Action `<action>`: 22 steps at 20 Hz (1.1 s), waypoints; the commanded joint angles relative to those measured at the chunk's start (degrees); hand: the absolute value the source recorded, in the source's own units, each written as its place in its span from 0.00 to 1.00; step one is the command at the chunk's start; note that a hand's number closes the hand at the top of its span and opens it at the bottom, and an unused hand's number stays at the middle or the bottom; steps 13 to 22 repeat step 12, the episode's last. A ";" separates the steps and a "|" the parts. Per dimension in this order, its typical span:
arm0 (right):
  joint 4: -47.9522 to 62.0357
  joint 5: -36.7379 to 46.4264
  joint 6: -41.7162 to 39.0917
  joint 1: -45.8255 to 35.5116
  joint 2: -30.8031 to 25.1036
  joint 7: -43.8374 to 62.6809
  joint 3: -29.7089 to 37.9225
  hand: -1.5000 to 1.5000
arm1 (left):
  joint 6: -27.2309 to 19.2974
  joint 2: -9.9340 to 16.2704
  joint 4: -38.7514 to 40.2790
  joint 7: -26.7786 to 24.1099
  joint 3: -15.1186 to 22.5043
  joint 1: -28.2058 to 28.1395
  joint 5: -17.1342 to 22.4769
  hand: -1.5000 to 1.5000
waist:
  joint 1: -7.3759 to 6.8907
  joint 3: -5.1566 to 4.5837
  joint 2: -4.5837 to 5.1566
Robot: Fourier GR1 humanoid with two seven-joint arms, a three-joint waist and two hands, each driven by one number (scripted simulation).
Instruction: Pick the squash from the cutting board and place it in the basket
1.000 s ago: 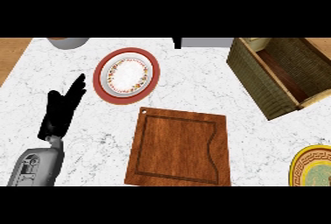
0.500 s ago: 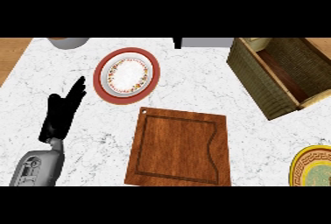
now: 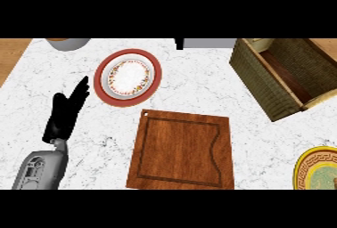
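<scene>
Left hand resting, no squash in my view.

I see my left hand [image 3: 64,113] at the left, fingers straight, beside the red-rimmed plate [image 3: 127,76]. The cutting board [image 3: 182,150] lies bare at centre; the basket [image 3: 284,76] sits at upper right. I cannot find the squash; my right hand doesn't show.

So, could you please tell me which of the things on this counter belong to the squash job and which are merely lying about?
For the job:
- cutting board, no squash visible on it
- basket, top right
- left hand, open, resting at the left

Lying about:
- red-rimmed plate
- yellow-rimmed plate, right edge
- grey object, top left edge
</scene>
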State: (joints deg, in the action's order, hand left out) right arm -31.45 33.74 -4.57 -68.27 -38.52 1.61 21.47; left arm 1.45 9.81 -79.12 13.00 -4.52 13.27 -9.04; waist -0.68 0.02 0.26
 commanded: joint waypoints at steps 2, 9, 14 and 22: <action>1.04 -2.92 2.56 2.22 -4.88 0.56 4.87 0.00 | 1.62 2.80 0.70 1.29 -2.61 3.25 1.55 0.50 | 0.47 0.00 -0.06; 8.77 -6.29 -1.00 7.23 -14.74 -2.73 10.36 0.00 | -1.10 -1.42 -0.69 -0.70 1.34 -0.72 -1.44 0.50 | -0.15 0.05 0.19; 10.30 -9.33 -8.37 10.00 -22.13 -6.24 13.39 0.00 | 0.06 -0.08 -0.11 0.08 -0.49 -0.40 0.17 0.50 | 0.27 0.06 0.09; 10.30 -9.33 -8.37 10.00 -22.13 -6.24 13.39 0.00 | 0.06 -0.08 -0.11 0.08 -0.49 -0.40 0.17 0.50 | 0.27 0.06 0.09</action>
